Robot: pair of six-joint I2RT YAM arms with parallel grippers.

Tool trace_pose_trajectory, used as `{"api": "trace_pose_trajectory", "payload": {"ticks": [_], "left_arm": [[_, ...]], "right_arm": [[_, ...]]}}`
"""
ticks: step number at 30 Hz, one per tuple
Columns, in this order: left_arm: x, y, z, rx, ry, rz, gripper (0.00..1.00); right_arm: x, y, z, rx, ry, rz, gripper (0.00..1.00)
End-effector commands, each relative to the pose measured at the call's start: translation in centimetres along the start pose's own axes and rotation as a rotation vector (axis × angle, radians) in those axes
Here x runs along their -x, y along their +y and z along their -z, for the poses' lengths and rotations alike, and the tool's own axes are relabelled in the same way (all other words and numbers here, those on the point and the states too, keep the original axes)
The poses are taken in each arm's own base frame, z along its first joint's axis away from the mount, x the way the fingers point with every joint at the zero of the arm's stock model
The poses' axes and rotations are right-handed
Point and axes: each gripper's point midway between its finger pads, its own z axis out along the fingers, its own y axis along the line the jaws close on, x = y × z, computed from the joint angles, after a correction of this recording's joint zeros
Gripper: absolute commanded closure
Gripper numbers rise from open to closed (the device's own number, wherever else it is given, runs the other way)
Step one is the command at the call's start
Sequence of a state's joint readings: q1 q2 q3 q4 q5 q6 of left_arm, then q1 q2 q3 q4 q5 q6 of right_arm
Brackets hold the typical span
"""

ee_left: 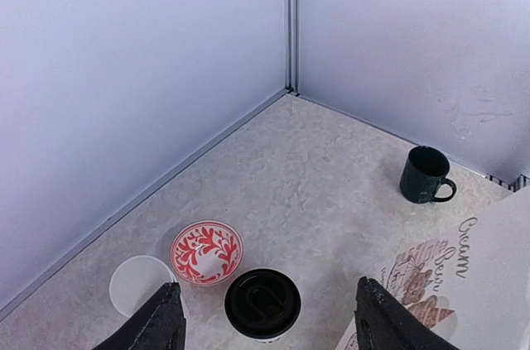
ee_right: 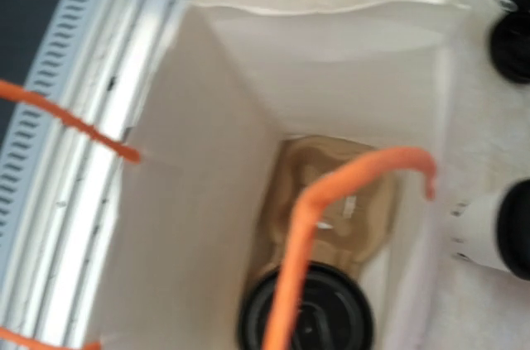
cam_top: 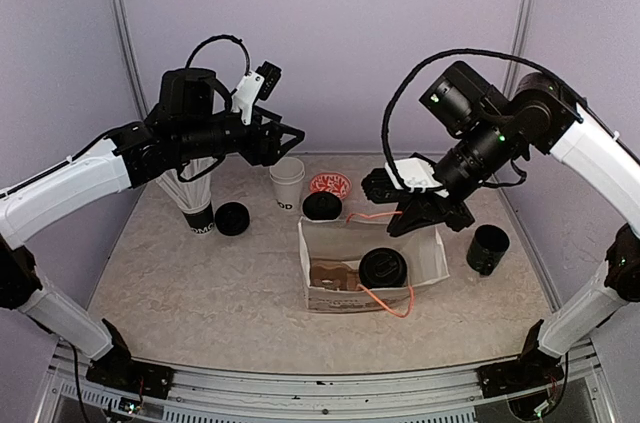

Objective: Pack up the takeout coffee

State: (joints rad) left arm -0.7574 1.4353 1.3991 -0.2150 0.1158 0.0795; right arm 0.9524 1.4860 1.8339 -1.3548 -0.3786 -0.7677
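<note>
One black-lidded white paper cup (cam_top: 383,268) in white orange-handled bag (cam_top: 425,255); my left end effector (ee_left: 267,288), spread, aimed at second lidded cup (ee_left: 262,307) toward far edge for pickup; right end effector (cam_top: 418,213): I cannot tell.

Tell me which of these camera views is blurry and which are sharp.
Right wrist view: blurred throughout, the paper bag and its orange handle smeared at the edges. Left wrist view: sharp and evenly lit, the red patterned bowl crisp. Top external view: sharp, only soft shadows on the table.
</note>
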Motion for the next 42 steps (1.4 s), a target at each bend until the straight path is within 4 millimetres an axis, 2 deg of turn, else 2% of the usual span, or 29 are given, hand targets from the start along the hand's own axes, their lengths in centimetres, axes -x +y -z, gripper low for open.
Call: {"api": "trace_pose_trajectory", "payload": {"ticks": [1, 9, 16, 20, 26, 30, 36, 38, 42], "left_arm": [[-1.2, 1.0, -1.7, 0.036, 0.009, 0.014, 0.31], [-4.1, 1.8, -4.9, 0.040, 0.089, 0.051, 0.30], [-5.8, 1.7, -6.4, 0.030, 0.135, 0.061, 0.30], [-6.5, 1.8, -6.7, 0.030, 0.158, 0.058, 0.30], [-7.6, 2.6, -8.3, 0.049, 0.256, 0.080, 0.30], [-9.7, 3.2, -10.2, 0.071, 0.335, 0.081, 0.31], [-11.2, 4.1, -11.8, 0.112, 0.404, 0.075, 0.34], [-12.5, 4.3, -12.3, 0.123, 0.448, 0.077, 0.35], [-14.3, 4.4, -12.4, 0.129, 0.510, 0.061, 0.28]], "right_arm": [[0.8, 2.5, 1.0, 0.013, -0.007, 0.029, 1.00], [1.6, 4.6, 1.3, 0.031, -0.017, 0.056, 1.00], [1.8, 4.0, 1.2, 0.006, -0.004, 0.063, 1.00], [1.3, 2.0, 1.2, -0.058, 0.033, 0.053, 1.00], [-1.7, -1.7, 1.6, -0.113, 0.057, -0.003, 1.00], [-3.3, -3.5, 2.0, -0.147, 0.075, -0.031, 1.00], [-6.1, -6.2, 3.2, -0.218, 0.113, -0.074, 1.00], [-6.7, -6.9, 3.6, -0.238, 0.122, -0.081, 1.00], [-7.4, -8.2, 4.3, -0.275, 0.128, -0.099, 1.00]]}}
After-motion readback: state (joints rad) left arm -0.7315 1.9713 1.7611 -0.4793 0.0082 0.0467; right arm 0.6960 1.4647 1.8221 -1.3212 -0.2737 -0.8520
